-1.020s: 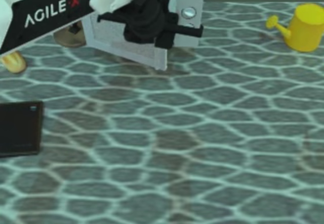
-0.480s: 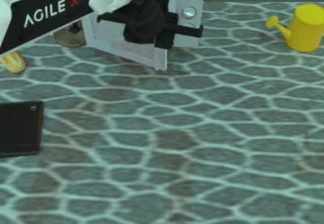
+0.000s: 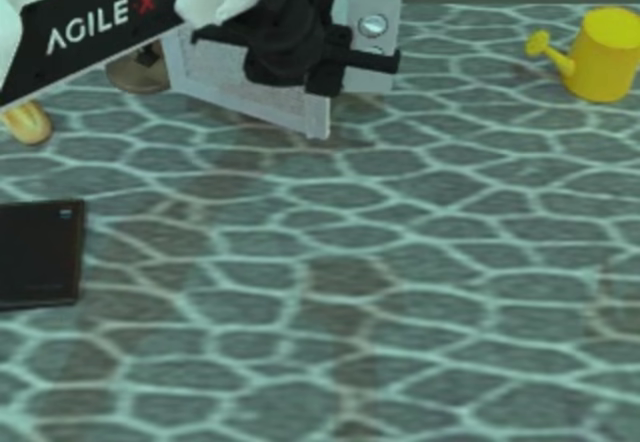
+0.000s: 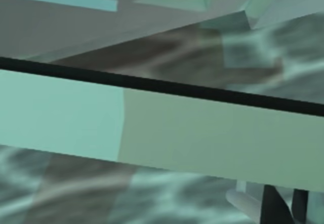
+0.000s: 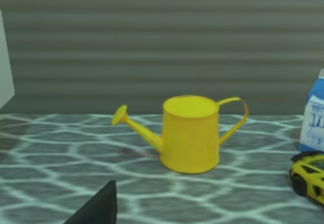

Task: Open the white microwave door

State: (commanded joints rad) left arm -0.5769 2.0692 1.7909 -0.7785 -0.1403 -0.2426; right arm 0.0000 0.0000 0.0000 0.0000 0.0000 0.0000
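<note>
The white microwave [image 3: 375, 57] stands at the table's far edge, one silver knob [image 3: 372, 25] showing. Its door [image 3: 240, 80], with a grey speckled window, is swung partly out toward the front, hinged at the left. My left gripper [image 3: 322, 74] hangs over the door's free edge, shut on the door handle. In the left wrist view the door's pale edge [image 4: 202, 133] fills the frame, and two dark fingers [image 4: 273, 209] stand close together by the pale handle [image 4: 243, 203]. My right gripper [image 5: 101, 209] is parked off the top view, open and holding nothing.
A yellow watering can [image 3: 598, 52] sits at the far right. A flat black slab [image 3: 38, 254] lies at the left edge, with a tan lump [image 3: 25, 120] behind it. Near the watering can are a blue carton [image 5: 313, 112] and a yellow toy car [image 5: 309, 176].
</note>
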